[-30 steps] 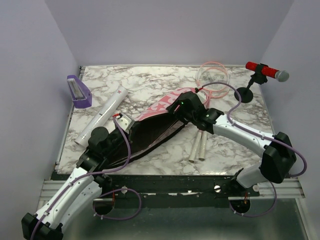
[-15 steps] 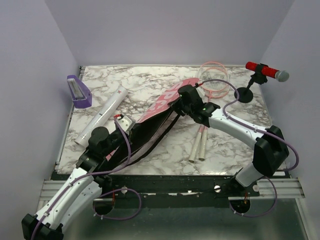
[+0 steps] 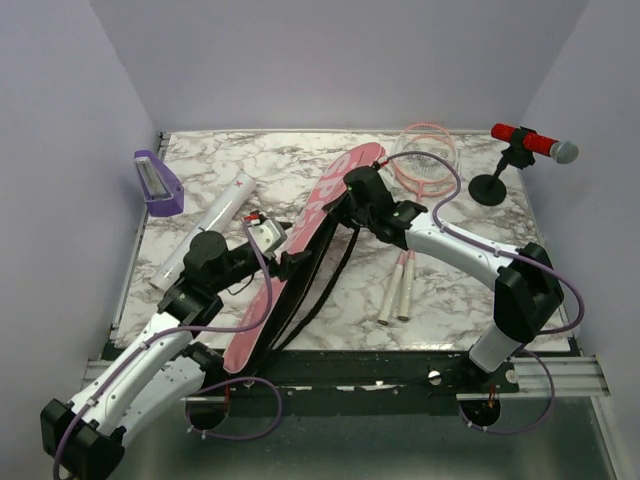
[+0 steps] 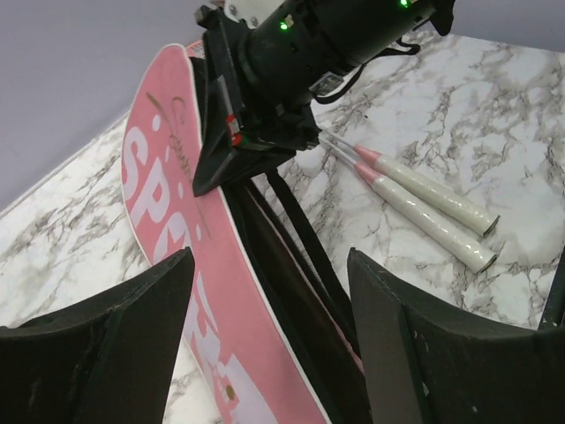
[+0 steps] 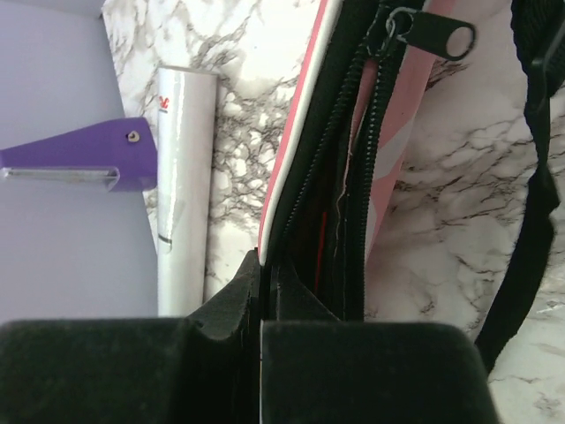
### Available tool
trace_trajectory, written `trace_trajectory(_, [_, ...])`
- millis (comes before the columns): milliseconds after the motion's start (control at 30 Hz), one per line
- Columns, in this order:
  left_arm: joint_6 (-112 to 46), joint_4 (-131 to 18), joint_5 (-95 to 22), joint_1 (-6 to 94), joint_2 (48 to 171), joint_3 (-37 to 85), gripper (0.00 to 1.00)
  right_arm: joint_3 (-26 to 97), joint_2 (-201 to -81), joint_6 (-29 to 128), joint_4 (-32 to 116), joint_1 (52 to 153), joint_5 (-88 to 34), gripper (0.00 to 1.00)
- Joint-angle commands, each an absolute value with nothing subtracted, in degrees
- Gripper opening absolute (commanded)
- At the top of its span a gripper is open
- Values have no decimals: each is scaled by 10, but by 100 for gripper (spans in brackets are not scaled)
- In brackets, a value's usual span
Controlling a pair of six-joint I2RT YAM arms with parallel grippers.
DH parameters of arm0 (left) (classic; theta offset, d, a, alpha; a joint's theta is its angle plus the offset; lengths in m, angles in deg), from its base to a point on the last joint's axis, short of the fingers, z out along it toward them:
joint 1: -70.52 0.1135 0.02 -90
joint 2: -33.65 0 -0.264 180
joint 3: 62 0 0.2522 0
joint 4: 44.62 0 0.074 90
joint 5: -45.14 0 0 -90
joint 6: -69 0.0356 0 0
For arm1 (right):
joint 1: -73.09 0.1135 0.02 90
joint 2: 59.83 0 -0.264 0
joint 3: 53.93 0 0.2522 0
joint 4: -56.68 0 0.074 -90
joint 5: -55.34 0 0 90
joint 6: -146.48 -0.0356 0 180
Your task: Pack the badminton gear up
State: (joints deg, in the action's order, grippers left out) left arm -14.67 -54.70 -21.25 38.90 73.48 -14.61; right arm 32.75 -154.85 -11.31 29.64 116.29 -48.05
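The long pink bag (image 3: 300,260) with white lettering lies diagonally across the table, its black zip opening facing right. My right gripper (image 3: 338,205) is shut on the bag's upper rim; in the right wrist view the right gripper (image 5: 263,283) pinches the white-piped rim beside the zip. My left gripper (image 3: 290,262) stands open just above the bag's middle; the left wrist view has the left gripper (image 4: 274,353) straddling the bag (image 4: 168,212) without touching it. Two pink rackets (image 3: 400,280) lie right of the bag, heads (image 3: 425,155) at the far side. The white tube (image 3: 210,225) lies left.
A purple tray (image 3: 157,182) stands at the far left wall. A red microphone on a black stand (image 3: 525,145) is at the far right. The bag's black strap (image 3: 330,285) trails between the bag and the racket handles (image 4: 433,199). The zip pull (image 5: 433,35) hangs loose.
My left gripper has opened and let go of the bag. The right gripper shut on the bag's rim and drew it toward the far side, so the bag narrowed and straightened.
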Motion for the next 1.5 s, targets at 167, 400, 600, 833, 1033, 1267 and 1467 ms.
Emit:
trace_trajectory(167, [3, -580, -183, 343, 793, -125, 77, 342, -1518, -89, 298, 1191, -490, 0])
trace_trajectory(400, [41, -571, -235, 337, 822, -125, 76, 352, -1512, -86, 294, 1206, -497, 0])
trace_trajectory(600, [45, -572, -328, 339, 854, -111, 85, 359, -1501, -79, 294, 1217, -504, 0])
trace_trajectory(833, [16, -627, -355, 344, 898, -54, 72, 364, -1492, -70, 295, 1228, -504, 0])
trace_trajectory(1033, [18, -612, -361, 345, 915, -38, 35, 365, -1486, -57, 302, 1238, -494, 0])
trace_trajectory(1267, [31, -619, -387, 346, 928, -31, 13, 365, -1476, -44, 311, 1240, -481, 1])
trace_trajectory(1467, [10, -679, -422, 346, 943, 5, 0, 357, -1455, -28, 297, 1238, -506, 36])
